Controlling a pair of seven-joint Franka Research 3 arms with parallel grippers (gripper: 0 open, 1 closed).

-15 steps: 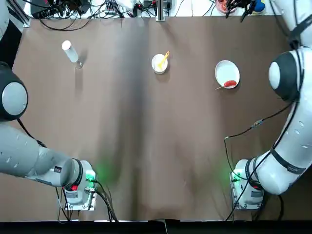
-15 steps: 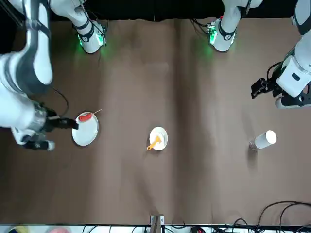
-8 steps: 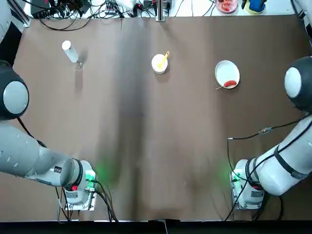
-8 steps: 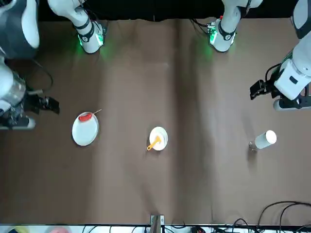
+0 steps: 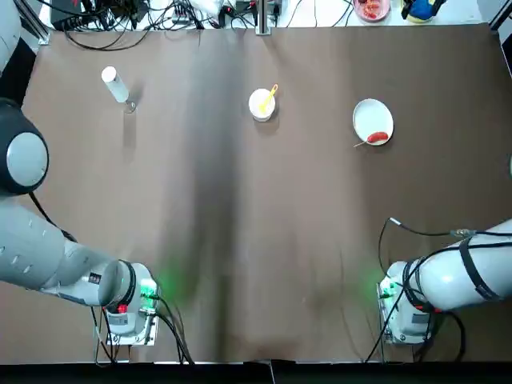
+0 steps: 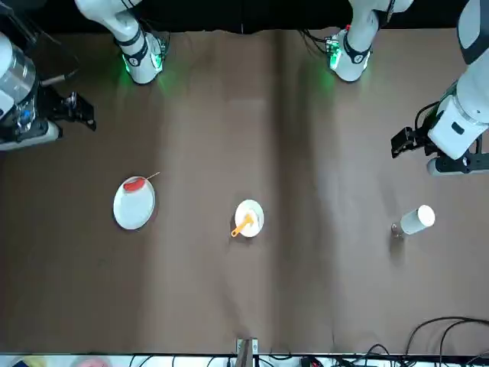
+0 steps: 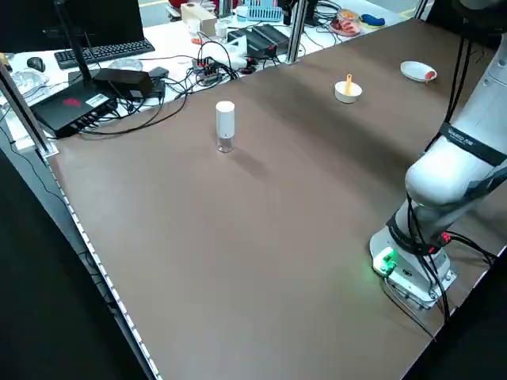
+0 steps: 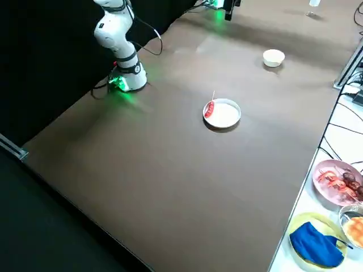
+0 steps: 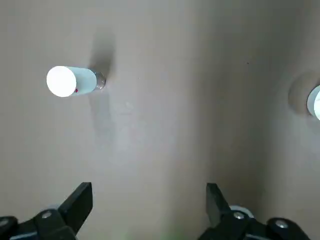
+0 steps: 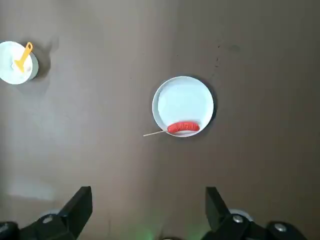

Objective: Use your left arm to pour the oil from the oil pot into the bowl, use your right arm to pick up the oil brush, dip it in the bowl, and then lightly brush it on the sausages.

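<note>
The oil pot (image 5: 114, 84) stands upright at the far left of the table, white top over a clear base. In the middle stands the small white bowl (image 5: 262, 104), and the yellow-handled oil brush (image 5: 270, 95) rests in it. One red sausage (image 5: 378, 137) on a thin stick lies at the near rim of the white plate (image 5: 371, 116) to the right. My left gripper (image 9: 148, 200) hovers open, high over the table and nearer my base than the oil pot (image 9: 70, 81). High up and nearer my base than the plate (image 10: 183, 102) and sausage (image 10: 183, 128), my right gripper (image 10: 148, 202) is open and holds nothing.
Cables, a keyboard and boxes lie beyond the table's far edge (image 7: 119, 75). Off the table past the plate stand a dish with a pinkish-red heap (image 8: 339, 181) and a bowl holding blue cloth (image 8: 315, 243). Both arm bases glow green at the near edge (image 5: 132, 308).
My right arm has pulled up and back from beside the plate toward my own side of the table. The left arm has shifted only slightly. Nothing on the table moved.
</note>
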